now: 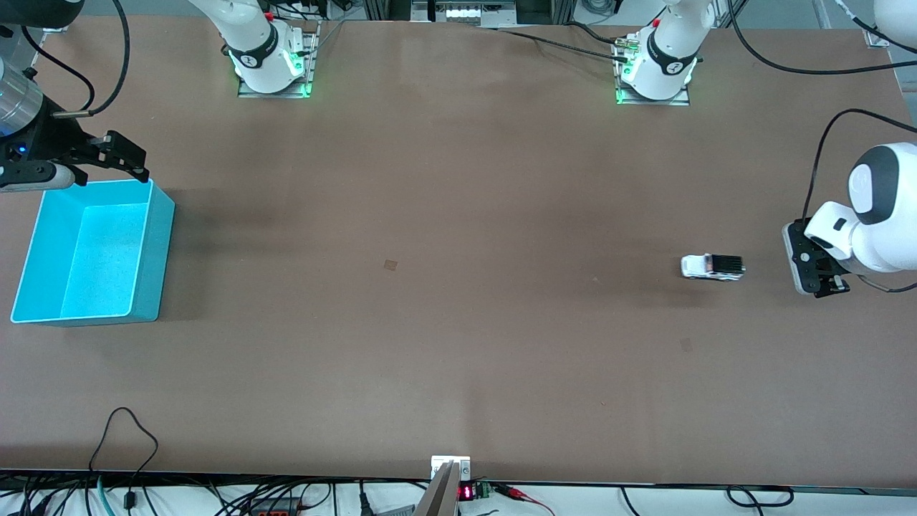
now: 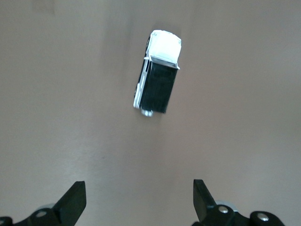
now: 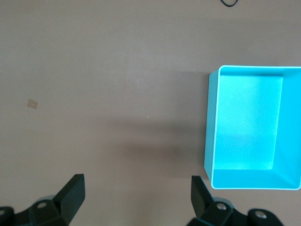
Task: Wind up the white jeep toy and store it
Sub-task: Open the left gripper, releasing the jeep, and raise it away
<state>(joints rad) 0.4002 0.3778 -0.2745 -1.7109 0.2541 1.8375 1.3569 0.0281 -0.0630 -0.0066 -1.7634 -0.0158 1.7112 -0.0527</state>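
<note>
Right pincer (image 1: 125, 159) hangs with fingers spread wide and empty, above the farther rim of the open turquoise bin (image 1: 161, 215) at the right arm's end of the brown desk (image 1: 458, 322). White jeep toy (image 1: 712, 267) stands on the desk toward the left arm's end, untouched. Left pincer (image 1: 824, 276), fully open and empty, moves quickly well above the desk, short of the jeep.
</note>
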